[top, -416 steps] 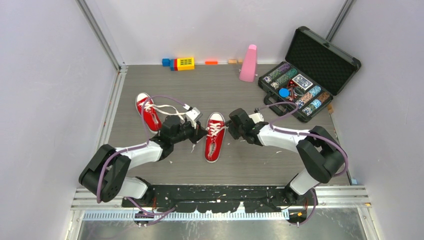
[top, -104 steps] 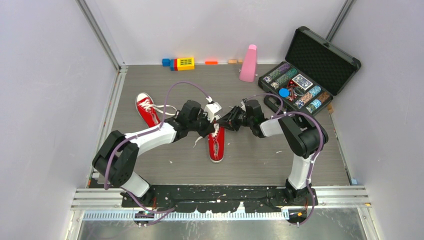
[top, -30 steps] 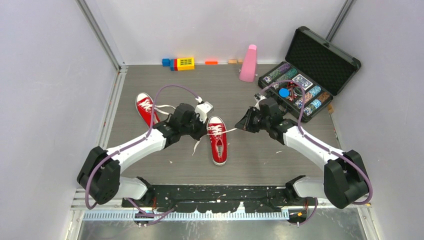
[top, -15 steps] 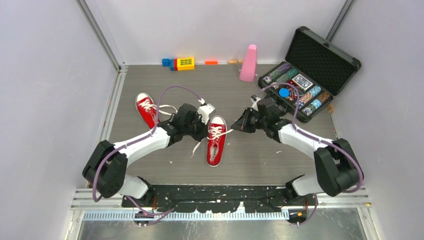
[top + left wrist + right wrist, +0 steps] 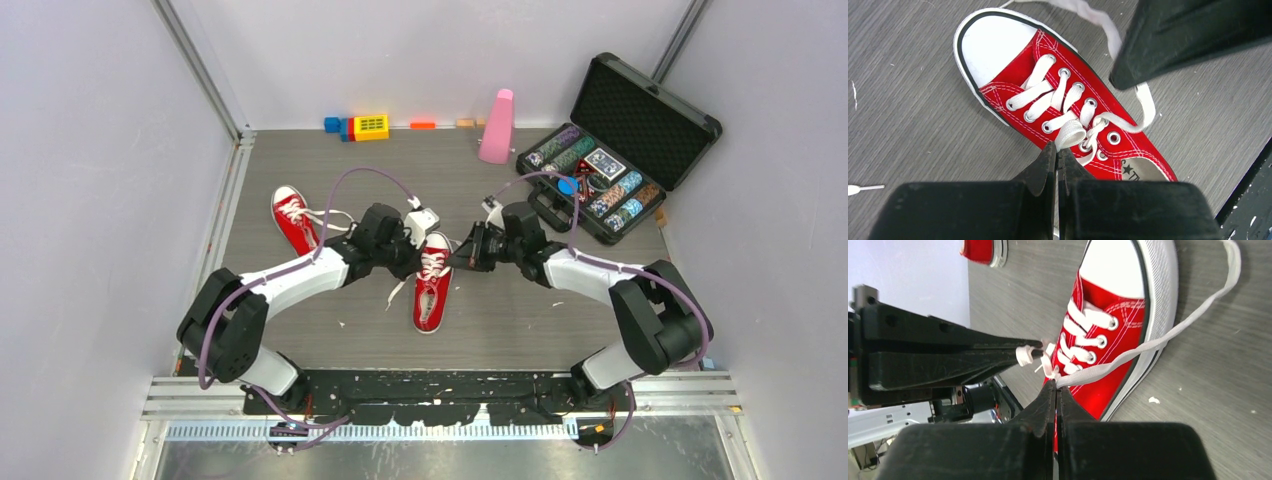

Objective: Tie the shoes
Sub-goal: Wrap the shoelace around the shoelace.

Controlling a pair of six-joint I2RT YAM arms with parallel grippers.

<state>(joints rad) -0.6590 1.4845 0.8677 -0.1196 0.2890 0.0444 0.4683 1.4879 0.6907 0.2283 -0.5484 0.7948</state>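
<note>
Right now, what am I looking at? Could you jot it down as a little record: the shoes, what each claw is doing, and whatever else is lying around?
Shoe in work: red canvas sneaker with white laces, between the two grippers, toe pointing away from the arm bases
Left gripper: shut on white lace loop over the eyelets
Right gripper: shut on white lace strand
Bow: not tied
Second red sneaker: far left, untouched, laces loose
Also there: open black case of chips, pink cone-shaped object, coloured blocks

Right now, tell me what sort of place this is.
Probably a robot test cell: walls enclose the table, two arms bolted at its edge, plus sneakers and a chip case.
</note>
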